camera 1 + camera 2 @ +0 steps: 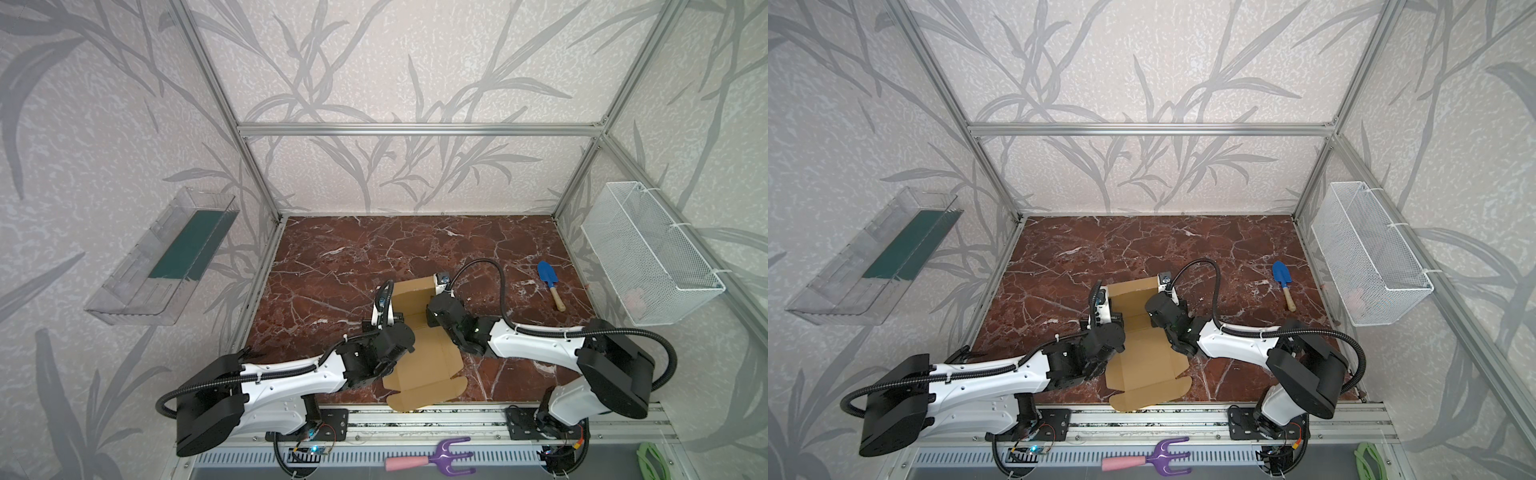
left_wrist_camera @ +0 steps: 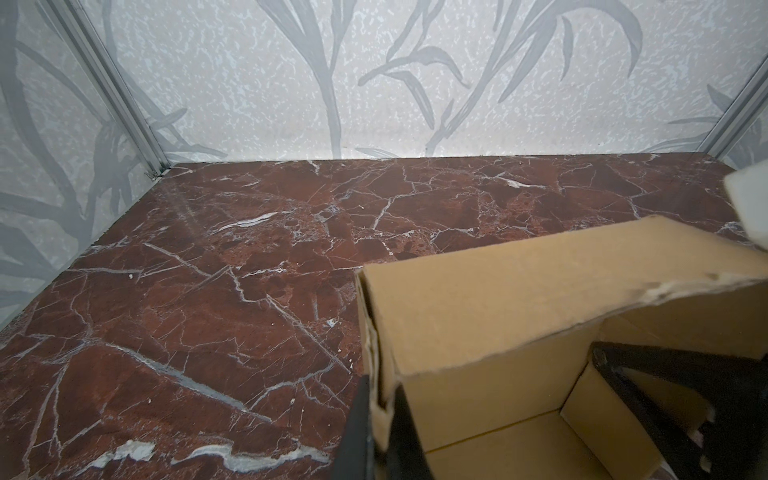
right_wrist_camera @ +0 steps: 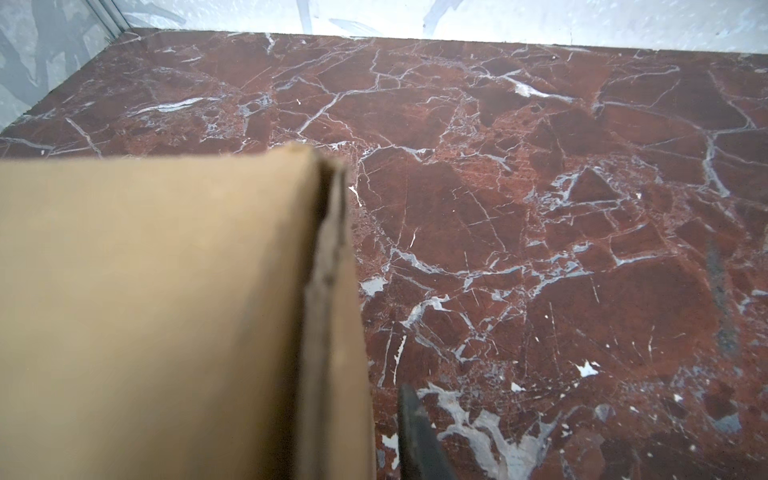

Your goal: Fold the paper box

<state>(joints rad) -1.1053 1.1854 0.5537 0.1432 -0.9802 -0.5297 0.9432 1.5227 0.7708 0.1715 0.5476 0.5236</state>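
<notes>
Marble table (image 1: 353,249), paper box (image 1: 428,357) lengthwise front-to-back

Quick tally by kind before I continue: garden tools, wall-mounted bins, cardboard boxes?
Garden tools: 2 (blue trowel, purple fork)
Wall bins: 2 (clear tray, white mesh basket)
Cardboard boxes: 1 (paper box)
Total: 5

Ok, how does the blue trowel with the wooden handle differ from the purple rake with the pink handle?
The blue trowel has a solid blade, the purple rake prongs. The trowel lies on the red marble table; the rake lies off it, on the slotted front panel. Both are small hand tools.
</notes>
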